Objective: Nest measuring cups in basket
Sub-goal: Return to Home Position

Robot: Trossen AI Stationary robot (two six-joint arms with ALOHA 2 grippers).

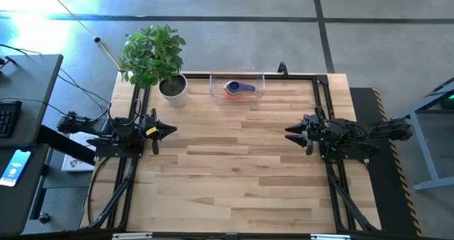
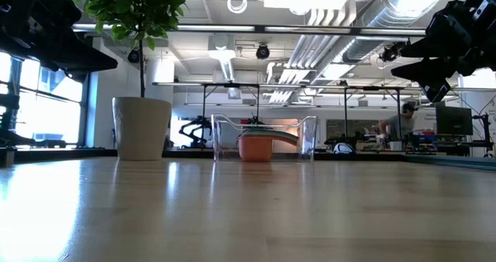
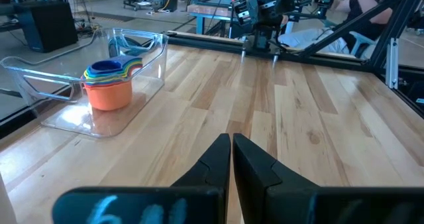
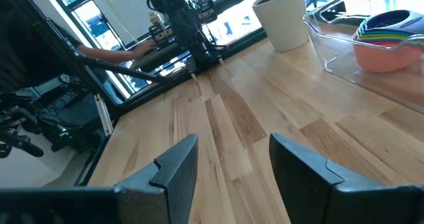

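The measuring cups [image 3: 109, 85] sit nested in one stack, orange outermost and blue or purple on top, inside the clear basket [image 1: 237, 86] at the table's far edge; the same stack [image 4: 384, 42] shows in the right wrist view and in the low view [image 2: 257, 144]. My left gripper [image 1: 172, 131] hovers at the table's left side, shut, holding nothing. My right gripper [image 1: 289, 133] hovers at the table's right side, open, holding nothing. Both are well clear of the basket.
A white plant pot [image 1: 173, 88] with a leafy plant stands left of the basket at the far edge. Bare wood spreads between the two arms and toward the near edge [image 1: 234, 190]. A person [image 2: 399, 125] is in the room beyond the table.
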